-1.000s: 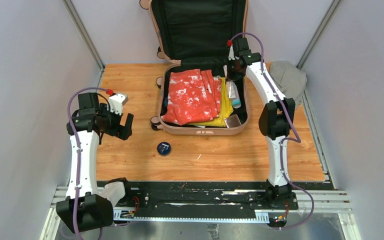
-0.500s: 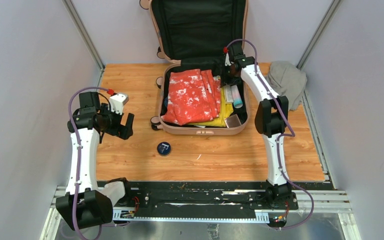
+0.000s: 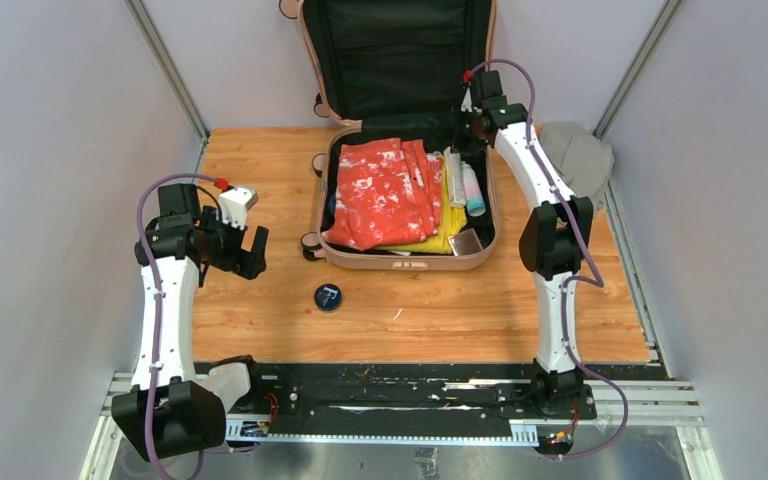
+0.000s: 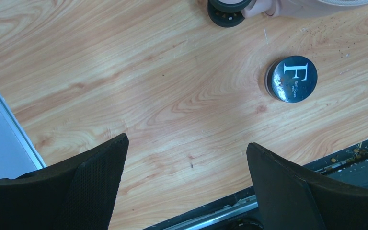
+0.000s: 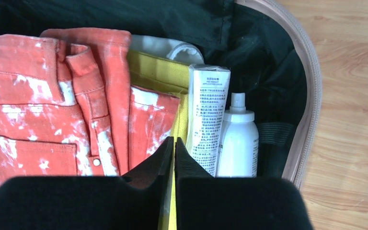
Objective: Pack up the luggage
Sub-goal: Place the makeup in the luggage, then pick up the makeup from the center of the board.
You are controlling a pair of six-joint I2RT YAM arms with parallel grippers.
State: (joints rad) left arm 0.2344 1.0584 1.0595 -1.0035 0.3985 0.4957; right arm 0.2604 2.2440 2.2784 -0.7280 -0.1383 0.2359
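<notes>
While the right gripper (image 5: 174, 152) is hanging over the back right corner of the luggage (image 3: 410, 263), its jaws are pressing together on nothing. The case is lying open at the far middle of the table (image 3: 260, 320), with its lid leaning up against the back wall. Orange jeans (image 5: 52, 110) are filling the left side over a yellow garment (image 5: 155, 74). A white tube (image 5: 207, 120) and a white bottle (image 5: 238, 143) are lying side by side along the right wall.

The left gripper (image 4: 187, 143) is hovering spread wide over bare wood. The round black tin (image 4: 291, 79) is sitting ahead and to one side of it, just in front of the case. A grey cloth (image 3: 575, 150) is bunching at the far right edge.

Judging the tin as the likely next piece, and the left arm's job. Advice:
- Centring the jaws over the lid before descending.
- Straddling the full width and gripping low on the wall, since the tin looks shallow and slick.
- Lifting clear of the front rim before crossing in.
- Getting the right arm up and out first, so the two arms are not crowding the case.
</notes>
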